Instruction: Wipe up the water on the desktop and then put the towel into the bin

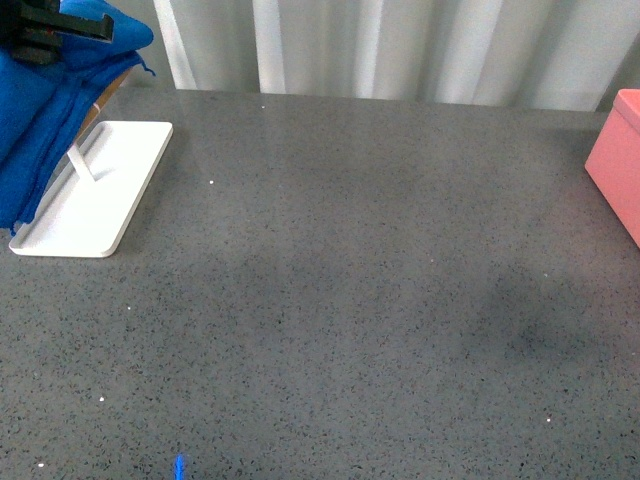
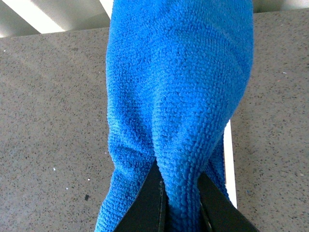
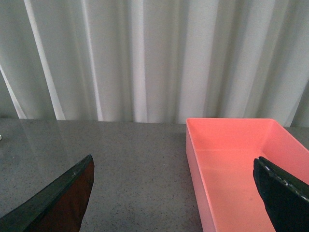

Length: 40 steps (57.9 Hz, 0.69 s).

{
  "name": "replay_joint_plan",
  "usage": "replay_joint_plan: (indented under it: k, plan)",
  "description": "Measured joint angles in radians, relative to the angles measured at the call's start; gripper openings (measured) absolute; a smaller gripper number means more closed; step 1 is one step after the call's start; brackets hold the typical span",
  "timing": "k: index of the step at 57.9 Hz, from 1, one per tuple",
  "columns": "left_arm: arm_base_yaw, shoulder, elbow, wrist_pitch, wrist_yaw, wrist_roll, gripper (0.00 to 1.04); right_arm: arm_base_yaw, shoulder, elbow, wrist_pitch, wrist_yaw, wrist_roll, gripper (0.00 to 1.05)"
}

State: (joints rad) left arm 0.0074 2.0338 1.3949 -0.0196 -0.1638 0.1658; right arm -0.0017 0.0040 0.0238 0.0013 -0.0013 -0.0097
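Note:
My left gripper (image 1: 55, 30) is at the far left, raised, shut on the bright blue towel (image 1: 40, 130), which hangs in folds over the white tray. In the left wrist view the towel (image 2: 178, 96) fills the middle and is pinched between the black fingers (image 2: 152, 205). The dark grey speckled desktop (image 1: 350, 300) spreads across the front view; I cannot make out water on it. The salmon-pink bin (image 1: 620, 160) stands at the right edge, partly cut off. In the right wrist view my right gripper (image 3: 174, 198) is open and empty, above the bin's near wall (image 3: 195, 169).
A white rectangular tray (image 1: 110, 200) with a slanted bar lies at the left, under the hanging towel; its edge shows in the left wrist view (image 2: 229, 164). Pale curtains (image 1: 400, 45) close off the desk's far side. A small blue fleck (image 1: 180, 465) lies near the front edge.

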Motion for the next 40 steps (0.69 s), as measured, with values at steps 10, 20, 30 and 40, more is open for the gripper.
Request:
replay_joint_plan:
  k: [10, 20, 30, 40]
  plan:
    - [0.000, -0.071, 0.001, -0.022, 0.045, 0.019, 0.06, 0.000, 0.000, 0.000, 0.000, 0.000, 0.000, 0.98]
    - [-0.021, -0.174, 0.014, -0.047, 0.079, 0.021, 0.06, 0.000, 0.000, 0.000, 0.000, 0.000, 0.000, 0.98]
    - [-0.153, -0.346, -0.002, -0.045, 0.150, -0.029, 0.06, 0.000, 0.000, 0.000, 0.000, 0.000, 0.000, 0.98]
    - [-0.365, -0.375, -0.038, 0.028, 0.177, -0.139, 0.06, 0.000, 0.000, 0.000, 0.000, 0.000, 0.000, 0.98]
